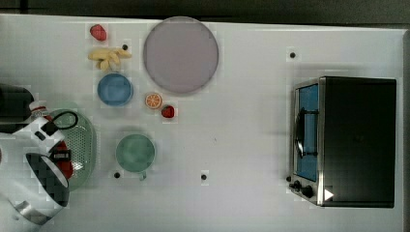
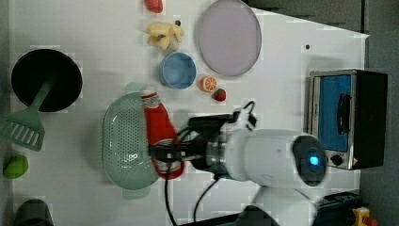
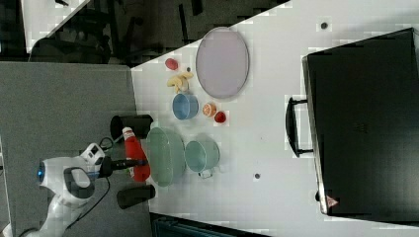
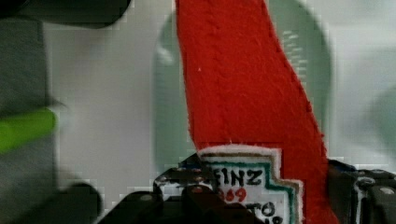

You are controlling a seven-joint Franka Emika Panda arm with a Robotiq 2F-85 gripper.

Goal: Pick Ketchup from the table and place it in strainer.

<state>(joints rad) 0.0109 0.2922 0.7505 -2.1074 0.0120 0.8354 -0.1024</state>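
Ketchup [image 4: 243,93] gripped in the tool [image 2: 164,153] above strainer [image 2: 124,141]

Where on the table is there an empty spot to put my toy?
The big bare patch lies between the green cup and the oven, below the plate in the top view. It is crowded at the top view's left: strainer, blue bowl, bananas, orange slice, and the arm holding the ketchup.

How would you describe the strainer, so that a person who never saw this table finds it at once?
In the top view, start at the large round grey plate, then go down to the table's left edge, under the robot's gripper. The strainer is a pale green oval basket full of small holes, larger than the green cup and blue bowl nearby.
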